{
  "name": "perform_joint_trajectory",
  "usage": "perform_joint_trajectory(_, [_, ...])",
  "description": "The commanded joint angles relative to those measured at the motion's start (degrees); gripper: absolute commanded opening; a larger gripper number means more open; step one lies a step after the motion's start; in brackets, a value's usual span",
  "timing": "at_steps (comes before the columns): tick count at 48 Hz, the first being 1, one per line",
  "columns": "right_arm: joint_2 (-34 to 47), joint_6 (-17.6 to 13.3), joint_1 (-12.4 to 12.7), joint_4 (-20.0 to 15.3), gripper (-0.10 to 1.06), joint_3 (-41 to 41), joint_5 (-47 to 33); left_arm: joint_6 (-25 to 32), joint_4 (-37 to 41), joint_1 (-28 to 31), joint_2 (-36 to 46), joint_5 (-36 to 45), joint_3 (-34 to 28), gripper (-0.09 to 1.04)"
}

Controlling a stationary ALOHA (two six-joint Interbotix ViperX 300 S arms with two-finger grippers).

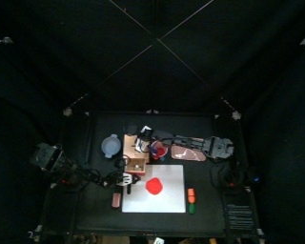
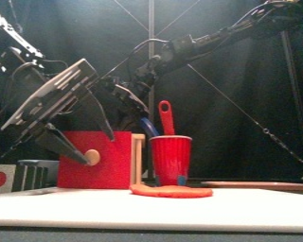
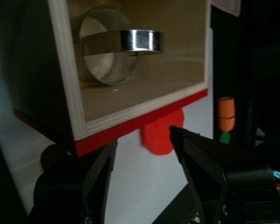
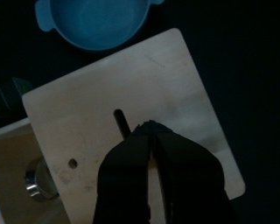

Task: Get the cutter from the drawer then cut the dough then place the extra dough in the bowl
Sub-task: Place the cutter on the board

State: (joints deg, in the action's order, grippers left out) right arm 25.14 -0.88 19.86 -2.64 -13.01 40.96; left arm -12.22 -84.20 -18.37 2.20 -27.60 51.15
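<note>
top view: dough [image 1: 155, 185] lies flat on the white board [image 1: 175, 215]; front view: the red drawer front [image 2: 110, 172] faces forward; left wrist view: left gripper [image 3: 146, 147] jaws apart at that front, cutter [image 3: 116, 44] in the open drawer, seemingly light, stiff, slick, best pinched by its rim; right wrist view: right gripper [image 4: 147, 133] jaws together over the wooden box [image 4: 166, 79].

Dough [image 1: 155, 186] red; board [image 1: 170, 213] wht; cup [image 2: 170, 159] red; bowl [image 4: 95, 22] blue-gry; drawer front [image 2: 110, 171] red.

Robot lab booth, black curtains [image 1: 152, 57] behind and above the left claw [image 3: 149, 149], small black table [image 1: 91, 214] beneath it, right arm [image 1: 204, 148] opposite.
</note>
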Motion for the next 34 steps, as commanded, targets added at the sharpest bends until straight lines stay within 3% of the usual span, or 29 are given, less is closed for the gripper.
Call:
perform_joint_trajectory(1, [-3.0, 0.0, 0.0, -0.2, 0.02, -2.5, -0.3, 0.2, 2.0, -0.5, 2.9, -0.4, -1.1, 0.86])
perform_joint_trajectory(18, [-8.6, 1.2, -2.2, 0.4, 0.03, -2.1, 0.9, 0.6, 6.0, -3.0, 10.5, -1.2, 4.0, 0.86])
perform_joint_trajectory(26, [-13.6, 1.9, -4.0, 2.5, 0.03, 1.6, 1.9, 0.6, 17.9, -3.6, 16.8, -1.7, 8.2, 0.86])
perform_joint_trajectory(34, [-17.5, 2.1, -7.8, 3.1, 0.08, 7.3, -0.5, 0.7, 30.8, -3.3, 22.6, -5.9, 11.9, 0.86])
